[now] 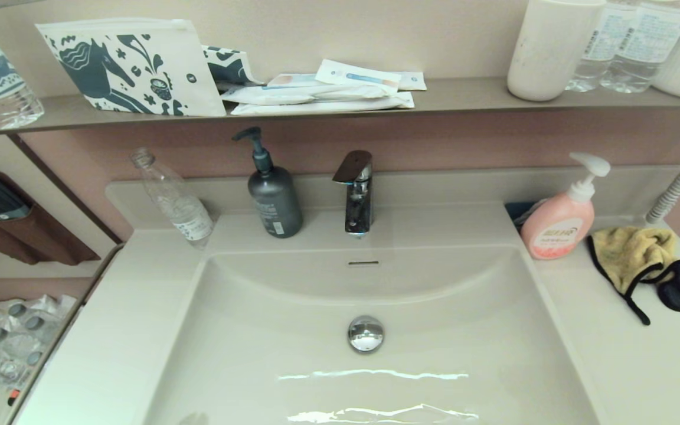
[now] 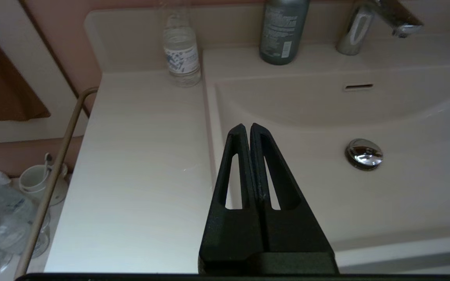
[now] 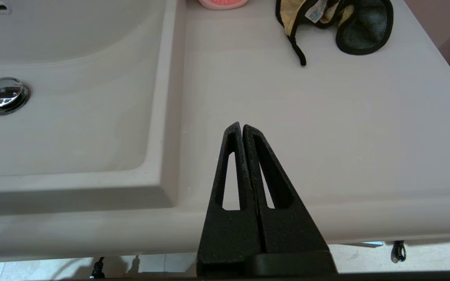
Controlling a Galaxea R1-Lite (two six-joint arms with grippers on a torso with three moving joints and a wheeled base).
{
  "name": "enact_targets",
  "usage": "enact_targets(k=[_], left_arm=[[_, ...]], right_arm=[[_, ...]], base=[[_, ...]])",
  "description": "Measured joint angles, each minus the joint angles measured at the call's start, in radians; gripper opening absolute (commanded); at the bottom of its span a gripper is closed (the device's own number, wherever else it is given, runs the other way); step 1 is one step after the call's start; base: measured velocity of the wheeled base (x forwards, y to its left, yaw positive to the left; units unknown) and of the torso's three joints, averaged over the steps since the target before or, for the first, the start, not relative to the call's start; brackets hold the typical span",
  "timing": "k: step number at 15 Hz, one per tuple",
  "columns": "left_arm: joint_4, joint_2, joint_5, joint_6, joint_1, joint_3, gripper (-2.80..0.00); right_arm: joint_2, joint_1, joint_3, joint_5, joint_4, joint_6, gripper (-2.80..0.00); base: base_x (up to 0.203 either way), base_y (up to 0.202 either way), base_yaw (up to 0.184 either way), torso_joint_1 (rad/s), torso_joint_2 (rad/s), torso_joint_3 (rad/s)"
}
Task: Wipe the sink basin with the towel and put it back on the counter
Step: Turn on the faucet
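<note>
The mustard-yellow towel (image 1: 632, 251) with black trim lies crumpled on the counter (image 1: 629, 366) at the back right, beside the pink soap bottle; it also shows in the right wrist view as the towel (image 3: 326, 19). The sink basin (image 1: 328, 354) is in the middle, with its chrome drain plug (image 1: 366, 334). Neither arm shows in the head view. My right gripper (image 3: 241, 127) is shut and empty over the counter's front part, well short of the towel. My left gripper (image 2: 247, 127) is shut and empty above the basin's left rim, near the basin (image 2: 326, 187).
A pink pump bottle (image 1: 558, 224) stands left of the towel. A grey pump bottle (image 1: 274, 200), a chrome faucet (image 1: 356, 192) and a clear plastic bottle (image 1: 172, 198) stand along the back ledge. A wall shelf (image 1: 316, 109) above holds pouches, cups and bottles.
</note>
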Motion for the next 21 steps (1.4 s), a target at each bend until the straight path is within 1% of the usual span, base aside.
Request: enact_targets(k=[2,5,6,8,10,11,14,16,17,21], left_arm=[[-0.065,0.102,-0.013,-0.010,-0.026,-0.029,-2.80],[-0.235,0.275,-0.018,-0.029,-0.111,-0.026,-2.80],[-0.292,0.334,-0.019,-0.047,-0.139,-0.022,-2.80],[-0.411,0.472,-0.021,-0.102,-0.178,-0.020,-2.80],[-0.540,0.621,-0.030,-0.149,-0.198,-0.021,-2.80],[-0.622,0.707,-0.038,-0.175,-0.208,-0.026,-2.80],[-0.825,0.905,-0.048,-0.239,-0.239,-0.054,-2.80],[-0.914,1.013,-0.049,-0.254,-0.274,-0.069,-2.80],[-0.958,1.069,-0.049,-0.257,-0.304,-0.073,-2.80],[-1.087,1.232,-0.040,-0.250,-0.399,-0.083,-2.80]], right_arm=[[0.000,0.000,0.000,0.000,0.000,0.000,-2.80],[0.000,0.000,0.000,0.000,0.000,0.000,-2.80],[0.000,0.000,0.000,0.000,0.000,0.000,-2.80],[0.000,0.001,0.000,0.000,0.000,0.000,-2.80],[0.000,0.001,0.000,0.000,0.000,0.000,-2.80],[0.000,0.000,0.000,0.000,0.000,0.000,-2.80],[0.000,0.000,0.000,0.000,0.000,0.000,-2.80],[0.000,0.000,0.000,0.000,0.000,0.000,-2.80],[0.000,0.000,0.000,0.000,0.000,0.000,-2.80],[0.000,0.000,0.000,0.000,0.000,0.000,-2.80]], base=[[0.000,0.000,0.000,0.000,0.00,0.000],[0.000,0.000,0.000,0.000,0.00,0.000],[0.000,0.000,0.000,0.000,0.00,0.000],[0.000,0.000,0.000,0.000,0.00,0.000],[0.000,0.000,0.000,0.000,0.00,0.000],[0.000,0.000,0.000,0.000,0.00,0.000],[0.000,0.000,0.000,0.000,0.00,0.000],[0.000,0.000,0.000,0.000,0.00,0.000],[0.000,0.000,0.000,0.000,0.00,0.000],[0.000,0.000,0.000,0.000,0.00,0.000]])
